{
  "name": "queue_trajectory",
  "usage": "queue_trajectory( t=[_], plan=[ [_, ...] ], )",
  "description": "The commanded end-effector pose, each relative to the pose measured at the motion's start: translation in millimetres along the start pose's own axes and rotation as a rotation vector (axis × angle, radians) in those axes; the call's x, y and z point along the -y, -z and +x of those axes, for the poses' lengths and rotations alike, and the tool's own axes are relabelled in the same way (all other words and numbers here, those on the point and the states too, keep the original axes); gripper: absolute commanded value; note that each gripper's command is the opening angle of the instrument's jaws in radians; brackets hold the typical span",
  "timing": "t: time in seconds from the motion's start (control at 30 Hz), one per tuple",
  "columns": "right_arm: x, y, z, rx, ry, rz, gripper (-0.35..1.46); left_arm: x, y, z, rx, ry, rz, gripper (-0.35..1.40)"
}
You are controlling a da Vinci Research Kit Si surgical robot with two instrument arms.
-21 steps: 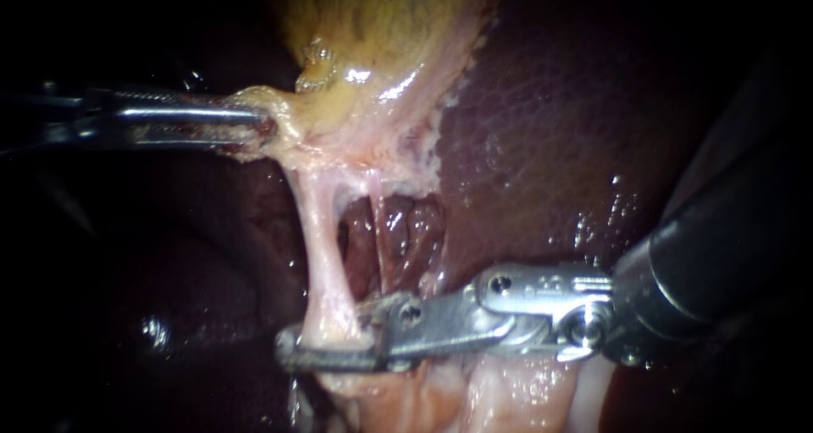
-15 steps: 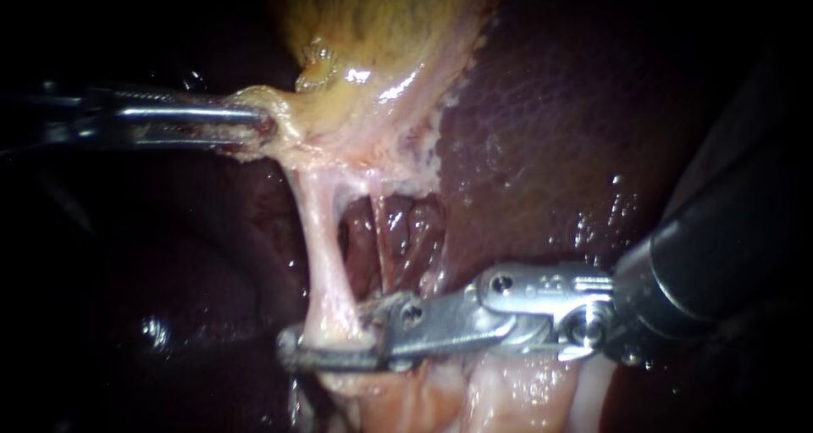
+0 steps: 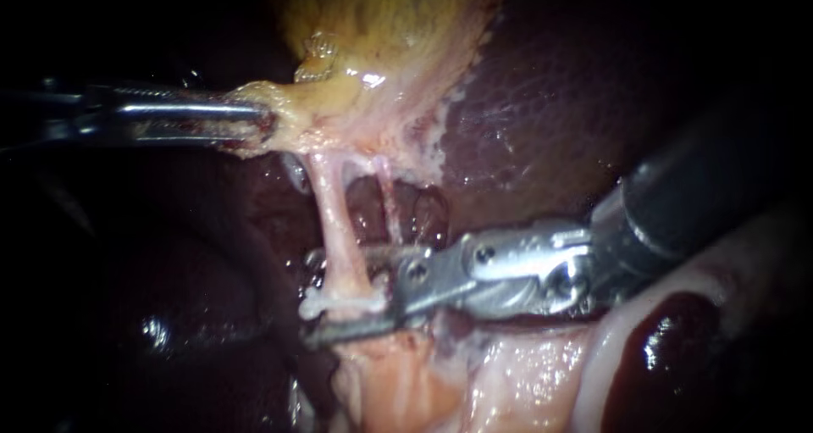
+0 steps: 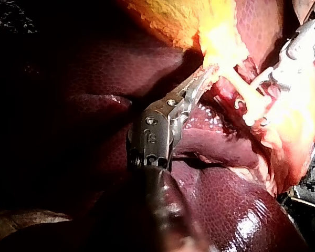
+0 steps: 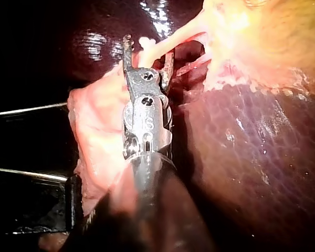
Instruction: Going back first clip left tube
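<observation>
grips yellow-pink gallbladder [image 3: 381, 43] with steel left instrument [image 3: 258, 126] — stretches pale left tube [image 3: 334, 221]. straddles white clip [image 3: 343, 298] with right instrument [image 3: 312, 297], released — likely free to withdraw.

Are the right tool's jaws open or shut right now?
Open: the right tool shows a clear gap between its jaws, with the left tube passing through it.

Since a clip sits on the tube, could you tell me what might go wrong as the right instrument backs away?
1. The right instrument, jaws open, straddles the left tube at the clip; backing out could snag either.
2. The left instrument holds the gallbladder with the tube stretched thin, so a tug might tear it.
</observation>
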Motion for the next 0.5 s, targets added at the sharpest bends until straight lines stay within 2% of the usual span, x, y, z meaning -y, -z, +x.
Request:
queue_trajectory(
  t=[0.03,0.5],
  plan=[
    [-0.1,0.8,0.1,-0.001,0.006,-0.005,0.50,0.0,0.0,0.0,0.000,-0.001,0.000,-0.35],
    [0.4,12.4,0.8,0.002,0.117,-0.035,0.50,0.0,0.0,0.0,0.000,-0.001,0.000,-0.35]
  ],
)
